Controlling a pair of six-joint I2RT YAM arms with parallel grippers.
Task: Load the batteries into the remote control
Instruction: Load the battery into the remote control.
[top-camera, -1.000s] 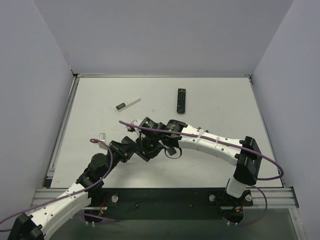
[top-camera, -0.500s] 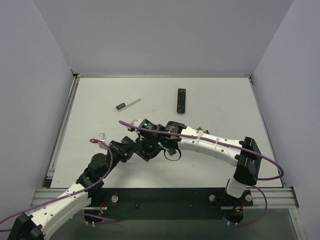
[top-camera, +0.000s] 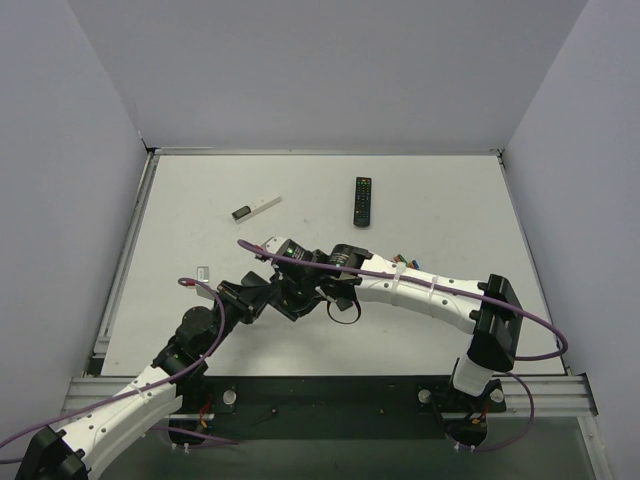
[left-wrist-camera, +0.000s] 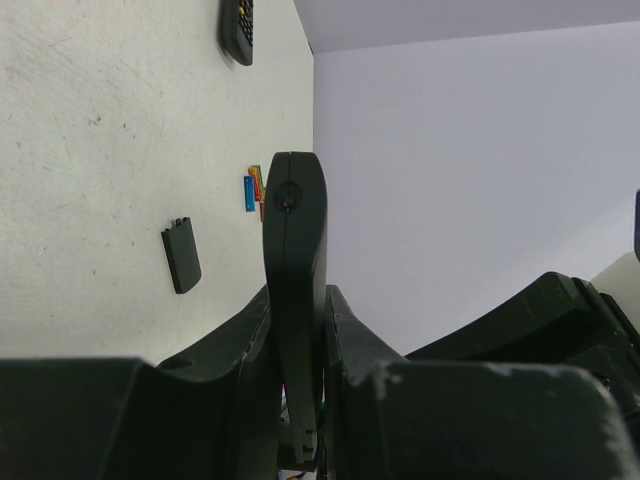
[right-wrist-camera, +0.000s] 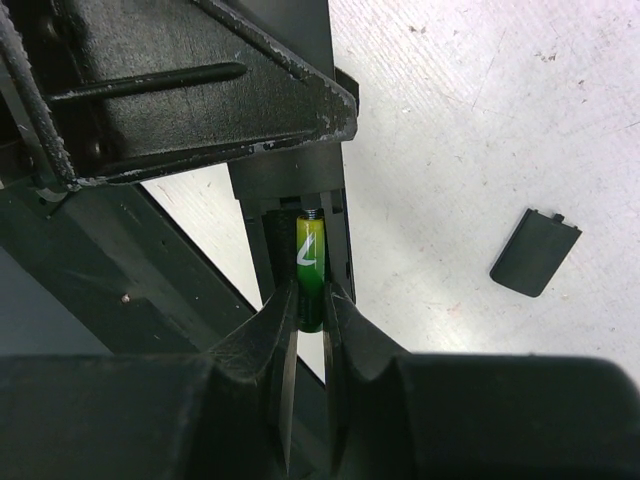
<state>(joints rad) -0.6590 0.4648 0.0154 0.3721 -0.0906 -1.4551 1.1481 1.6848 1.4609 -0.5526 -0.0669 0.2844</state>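
Observation:
My left gripper is shut on the remote control, a slim black bar seen edge-on and standing up between the jaws. In the right wrist view its battery bay is open. My right gripper is shut on a green battery, which lies lengthwise in the bay with its far tip at the spring end. The small black back cover lies flat on the table beside it, also seen from the left wrist as the back cover. Loose coloured batteries lie further off on the table.
A longer black remote with coloured buttons lies at the back centre. A thin white stick with a dark end lies at the back left. Loose batteries sit just behind the right forearm. Grey walls close the table on three sides.
The right wrist has shifted slightly left, closer over the left gripper and the remote. The left arm has hardly moved, and both grippers keep their hold.

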